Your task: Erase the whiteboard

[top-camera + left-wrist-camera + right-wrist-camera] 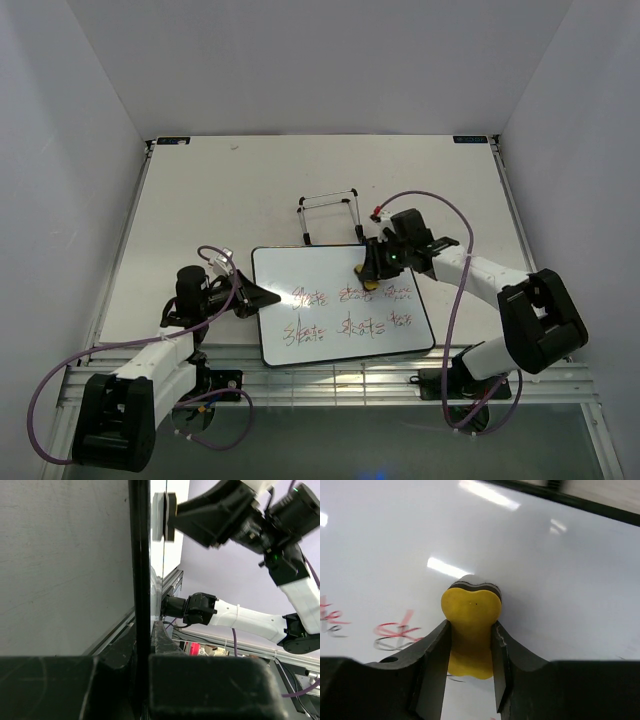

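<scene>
From above, the large glossy white rectangular whiteboard [300, 270] with a thin black rim lies on the bench [200, 200]. Your left fingers [256, 296] are closed on its rim. Your right fingers [374, 266] press a small yellow eraser block [370, 282] onto its face, with red-and-black writing [345, 312] beside and below them.

Left wrist: the whiteboard [140, 580] rim runs straight out from between the pinched left fingers [210, 685].

Right wrist: your right fingers [435, 660] clamp the eraser block [471, 610] by its waist, its foot on the whiteboard [545, 580].

Expect the whiteboard to be thin, stiff, light and slick. It will probably skate under rubbing, so hold it by the rim.
</scene>
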Available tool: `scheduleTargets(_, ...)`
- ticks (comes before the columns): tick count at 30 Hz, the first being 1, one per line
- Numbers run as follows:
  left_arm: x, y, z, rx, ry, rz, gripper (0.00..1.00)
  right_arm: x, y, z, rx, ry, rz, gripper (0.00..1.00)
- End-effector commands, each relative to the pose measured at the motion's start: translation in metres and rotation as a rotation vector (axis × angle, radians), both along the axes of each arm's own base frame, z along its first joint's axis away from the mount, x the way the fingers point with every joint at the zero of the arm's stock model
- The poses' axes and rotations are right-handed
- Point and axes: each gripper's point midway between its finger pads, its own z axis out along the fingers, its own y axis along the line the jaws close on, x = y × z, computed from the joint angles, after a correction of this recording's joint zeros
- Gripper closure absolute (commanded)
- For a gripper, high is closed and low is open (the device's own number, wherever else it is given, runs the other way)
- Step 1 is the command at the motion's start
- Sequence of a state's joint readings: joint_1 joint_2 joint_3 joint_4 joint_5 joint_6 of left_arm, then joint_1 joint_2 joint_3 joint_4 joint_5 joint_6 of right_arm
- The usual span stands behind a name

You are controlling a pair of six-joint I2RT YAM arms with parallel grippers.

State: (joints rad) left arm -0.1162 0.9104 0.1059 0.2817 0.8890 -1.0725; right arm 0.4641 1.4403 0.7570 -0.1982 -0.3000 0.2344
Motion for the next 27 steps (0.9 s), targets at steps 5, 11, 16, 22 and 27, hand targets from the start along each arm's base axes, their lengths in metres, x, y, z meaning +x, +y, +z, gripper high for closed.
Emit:
scheduleTargets(5,0.037,0.019,-0.002,0.132,-0.114,0.152,1.00,-0.050,0.070,-0.001,0.072,0.091,0.208,0.75)
scheduleTargets(11,0.040,0.023,-0.004,0.148,-0.108,0.185,1.00,-0.021,-0.009,-0.031,-0.088,0.144,-0.021,0.75)
scheduleTargets(16,0.044,0.025,-0.003,0.164,-0.114,0.202,1.00,-0.003,-0.079,-0.044,-0.175,0.184,-0.225,0.75)
scheduleTargets(22,0.045,0.026,-0.002,0.171,-0.117,0.200,1.00,0.006,-0.125,-0.053,-0.223,0.226,-0.340,0.75)
scheduleTargets(27,0.045,0.026,-0.003,0.174,-0.111,0.199,1.00,0.006,-0.116,-0.051,-0.182,0.224,-0.300,0.76)
